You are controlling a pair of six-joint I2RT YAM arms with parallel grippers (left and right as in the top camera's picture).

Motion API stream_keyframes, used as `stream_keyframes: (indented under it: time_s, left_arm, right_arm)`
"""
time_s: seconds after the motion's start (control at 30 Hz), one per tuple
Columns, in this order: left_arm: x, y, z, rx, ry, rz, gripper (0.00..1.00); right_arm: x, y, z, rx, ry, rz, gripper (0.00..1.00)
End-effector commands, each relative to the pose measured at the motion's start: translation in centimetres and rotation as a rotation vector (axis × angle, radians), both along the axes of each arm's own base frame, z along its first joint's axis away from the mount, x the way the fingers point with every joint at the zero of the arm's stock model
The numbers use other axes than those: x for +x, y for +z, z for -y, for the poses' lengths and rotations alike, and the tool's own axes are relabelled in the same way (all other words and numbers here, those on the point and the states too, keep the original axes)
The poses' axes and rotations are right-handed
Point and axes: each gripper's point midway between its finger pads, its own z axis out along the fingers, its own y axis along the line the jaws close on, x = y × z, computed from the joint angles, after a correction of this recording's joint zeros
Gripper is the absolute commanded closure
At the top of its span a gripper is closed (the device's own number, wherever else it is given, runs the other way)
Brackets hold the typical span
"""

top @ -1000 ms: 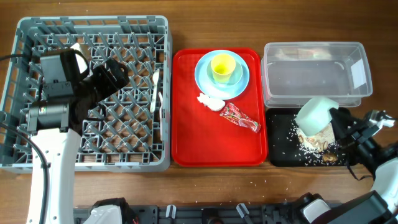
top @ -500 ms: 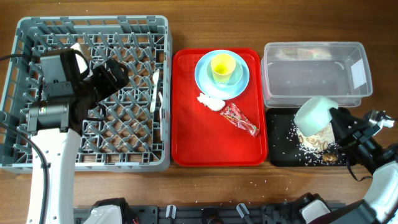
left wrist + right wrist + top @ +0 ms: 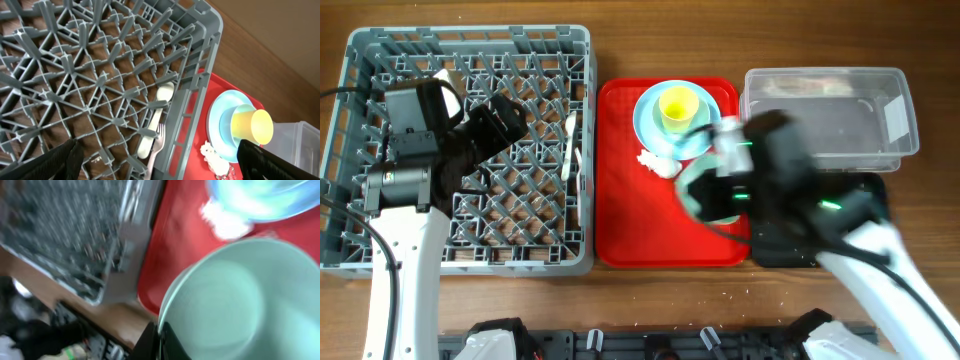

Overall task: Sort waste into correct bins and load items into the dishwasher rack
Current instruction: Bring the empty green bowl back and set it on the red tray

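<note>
Right hand (image 3: 160, 341) grips the mint green bowl (image 3: 235, 305) by its rim, above the red tray (image 3: 625, 215)

Lab tabletop (image 3: 650, 40) with robot arms (image 3: 405, 260)

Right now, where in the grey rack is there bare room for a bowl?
Free: in the rack, the near-right floor between the left arm and the fork and spoon, and the far-right corner. Crowded: the right wall by the cutlery.
</note>
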Motion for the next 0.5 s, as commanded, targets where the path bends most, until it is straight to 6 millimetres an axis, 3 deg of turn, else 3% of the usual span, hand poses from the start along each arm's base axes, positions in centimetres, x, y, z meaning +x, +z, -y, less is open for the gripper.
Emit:
stream_keyframes:
  time_s: [0.0,0.1,0.2,0.47]
  left_arm:
    - [0.1,0.7,0.0,-0.011,0.010,0.019,0.00]
    - [0.1,0.7,0.0,-0.011,0.010,0.019,0.00]
    - [0.1,0.7,0.0,-0.011,0.010,0.019,0.00]
    - [0.1,0.7,0.0,-0.011,0.010,0.019,0.00]
  right_arm:
    - [-0.5,-6.1,-3.1,-0.212,0.038,-0.056,0.95]
    - [-1.6,-10.5,-7.0,-0.264,0.145,-0.094,0.96]
    - [-1.3,-12.9,-9.5,-0.264,0.208,-0.069,0.96]
    - [-1.3,-13.4,-11.0,-0.241,0.238,-0.047,0.92]
